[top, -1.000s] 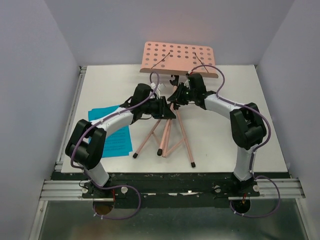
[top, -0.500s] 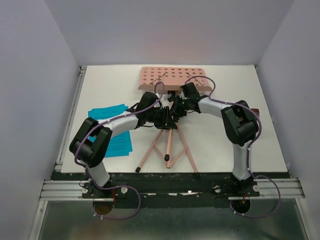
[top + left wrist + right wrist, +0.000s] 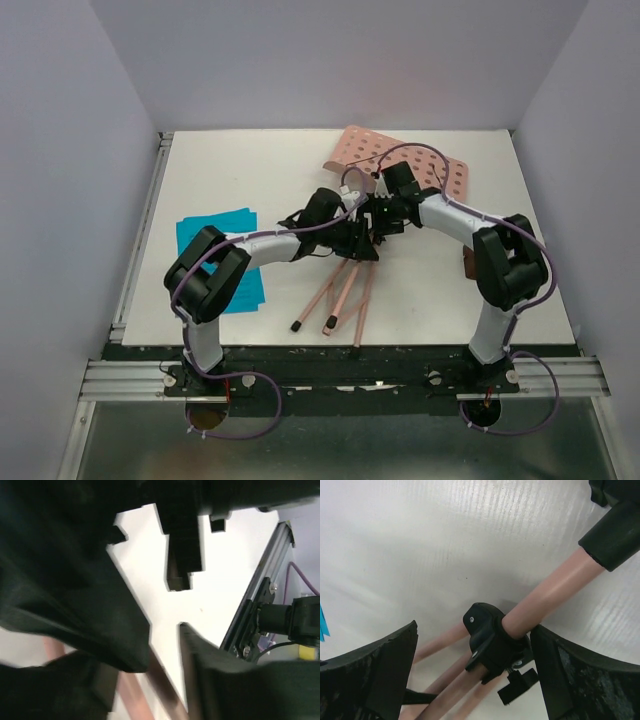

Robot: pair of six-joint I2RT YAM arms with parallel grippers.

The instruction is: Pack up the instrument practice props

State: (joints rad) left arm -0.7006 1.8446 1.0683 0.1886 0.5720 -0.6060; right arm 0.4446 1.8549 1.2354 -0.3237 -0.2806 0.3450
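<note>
The white worktop (image 3: 230,170) carries everything; the pink music stand (image 3: 340,295) lies tipped over in the middle of it, with its holey desk (image 3: 445,175) at the far right and its three legs bunched together, pointing near. Both arms meet at the middle of the stand; the right gripper (image 3: 474,635) is wide open, with one finger on each side of the black collar (image 3: 487,630) on the pole (image 3: 555,587), and it squeezes nothing; the left gripper (image 3: 352,240) sits just left of it by the pole, but its own view is dark and blurry, so I cannot tell if it holds on. I think the step is to fold the stand small and lay it flat; to do it well, one gripper should hold the pole firmly near the collar while the other pushes the desk down slowly, so the legs do not spring out. The blue music sheets (image 3: 215,228) lie at the left, well apart from the stand; a small brown thing (image 3: 466,266), maybe the metronome, peeks out by the right arm; the stand should not bump it.
</note>
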